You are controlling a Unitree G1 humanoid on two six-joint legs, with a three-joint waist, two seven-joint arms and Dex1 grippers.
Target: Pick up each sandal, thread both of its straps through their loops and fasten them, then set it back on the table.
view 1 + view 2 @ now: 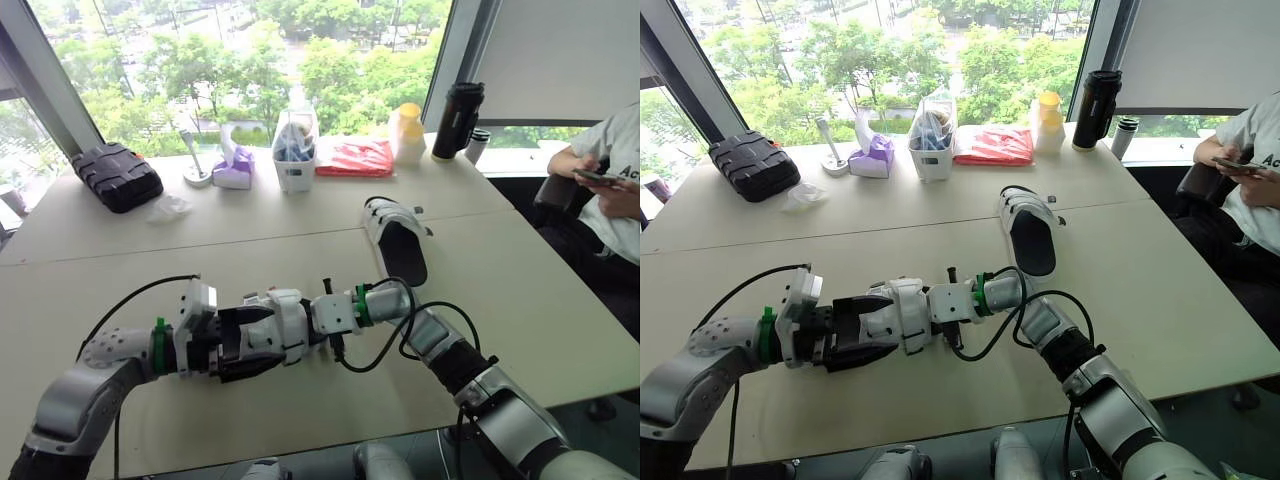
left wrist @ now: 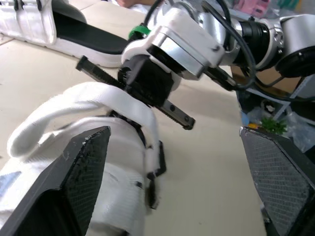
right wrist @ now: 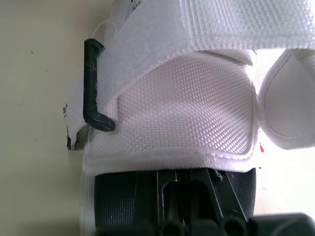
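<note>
Left wrist view: white fabric sandal point(image 2: 115, 162) lies between the left gripper's point(image 2: 173, 142) spread-apart fingers point(image 2: 83, 169); the right gripper point(image 2: 147, 83) meets its strap point(image 2: 74, 105), grip unclear.

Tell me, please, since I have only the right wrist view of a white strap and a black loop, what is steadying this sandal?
Observer: The white sandal rests against one finger of the open left tool, over the near part of the table.
Operator: Thank you. Where is the other sandal?
Observer: The second sandal lies on the table beyond the right tool, farther from the robot and apart from both tools.
Operator: Is anyone close by?
Observer: A person sits at the table's right end, holding a phone.
</note>
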